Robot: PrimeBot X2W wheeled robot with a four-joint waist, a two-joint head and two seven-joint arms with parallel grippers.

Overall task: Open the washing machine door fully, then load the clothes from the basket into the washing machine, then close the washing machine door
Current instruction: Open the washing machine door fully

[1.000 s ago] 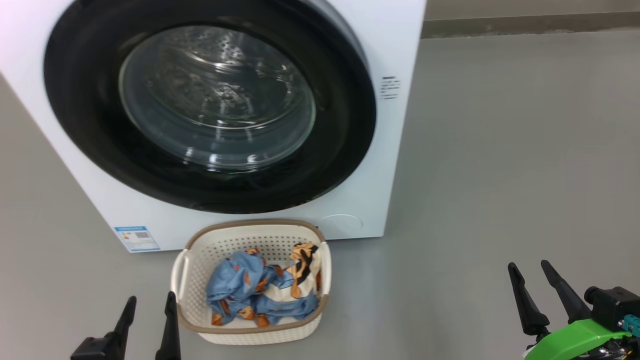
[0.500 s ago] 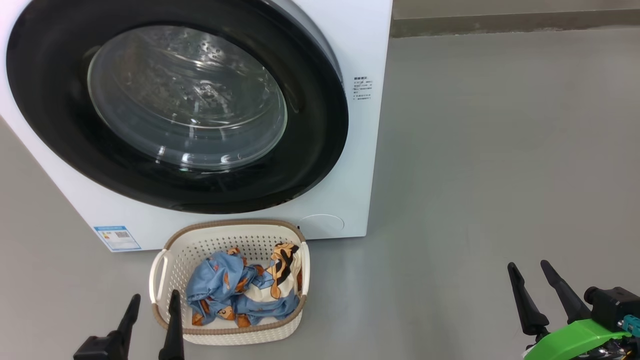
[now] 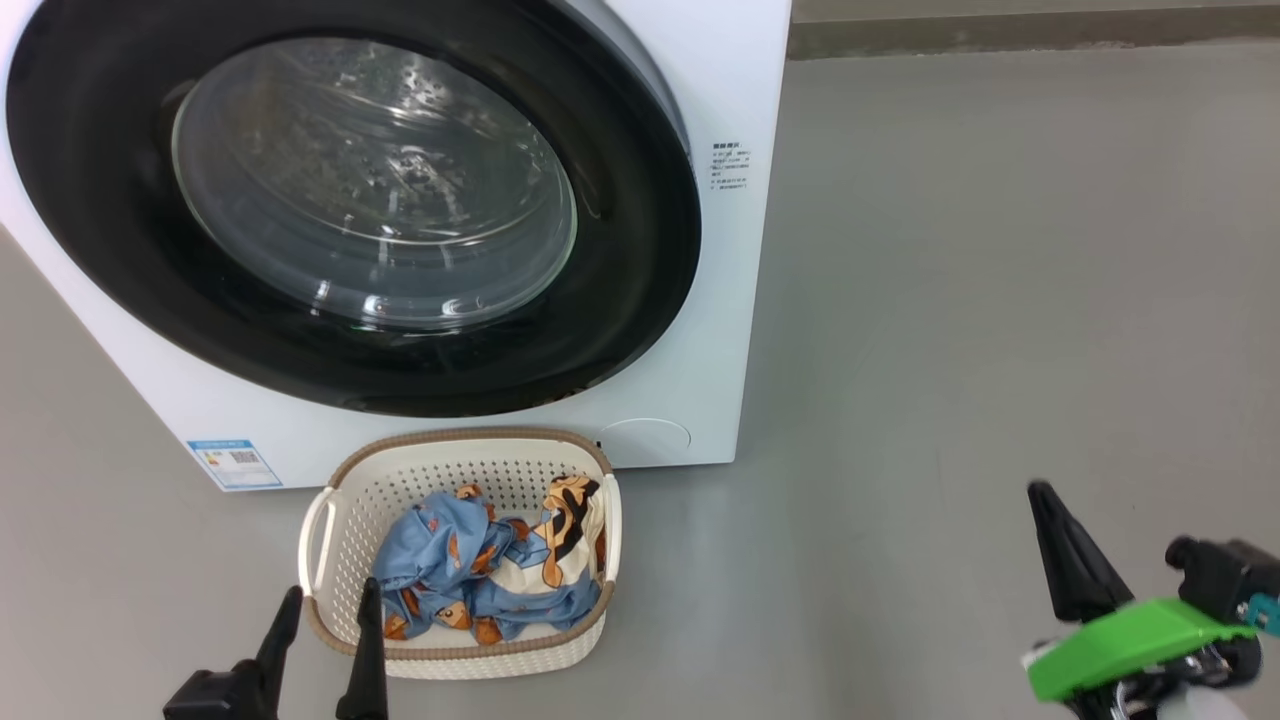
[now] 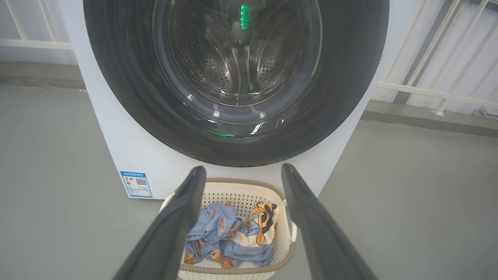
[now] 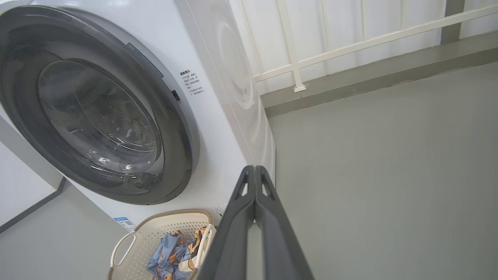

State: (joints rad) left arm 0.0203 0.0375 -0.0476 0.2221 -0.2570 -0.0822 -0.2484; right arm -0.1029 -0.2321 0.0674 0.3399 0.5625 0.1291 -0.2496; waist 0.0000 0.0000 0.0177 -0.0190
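The washing machine door (image 3: 370,185) sits shut above the basket (image 3: 470,437); we judge it rigid, heavy, slippery, best hooked at its right edge. Left gripper (image 3: 331,588) gapes wide; right gripper (image 3: 1042,490) pinched together, empty

Your white washing machine (image 3: 725,300), glossy black-rimmed door (image 3: 370,200), before it cream perforated basket (image 3: 470,470), brown-rimmed, blue and cream clothes (image 3: 470,570) printed orange, black.

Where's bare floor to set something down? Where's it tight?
Free: grey floor right of the washing machine and basket, up to the kerb; a strip left of the basket. Tight: basket close under the door, left gripper at its near rim.
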